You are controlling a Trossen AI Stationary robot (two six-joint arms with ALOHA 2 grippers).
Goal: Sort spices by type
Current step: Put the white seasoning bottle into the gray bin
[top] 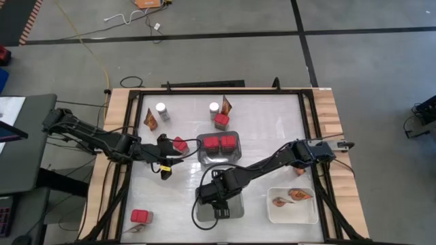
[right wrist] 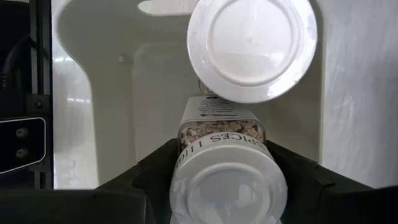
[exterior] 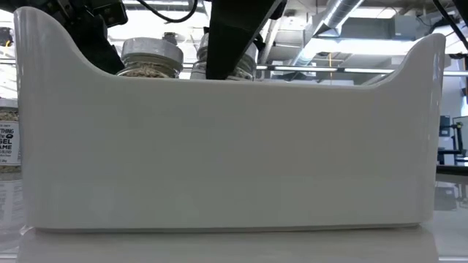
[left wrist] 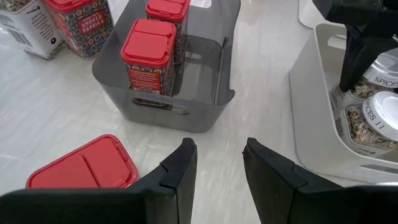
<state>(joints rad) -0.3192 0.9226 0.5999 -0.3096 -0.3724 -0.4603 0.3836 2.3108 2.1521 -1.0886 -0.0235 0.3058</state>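
I've got the right gripper (right wrist: pixel 227 163) clamped on a jar (right wrist: pixel 227 183) inside the white tray (right wrist: pixel 112 74); seat it upright beside the other jar (right wrist: pixel 252 46) before letting go, left gripper (left wrist: pixel 219 171) parked with jaws apart.

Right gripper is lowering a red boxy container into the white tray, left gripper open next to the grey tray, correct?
Not quite. The right gripper holds a small clear jar with a round white lid, not a red container; the right wrist view shows it inside the white tray. The rest stands: the left gripper is open beside the grey tray.
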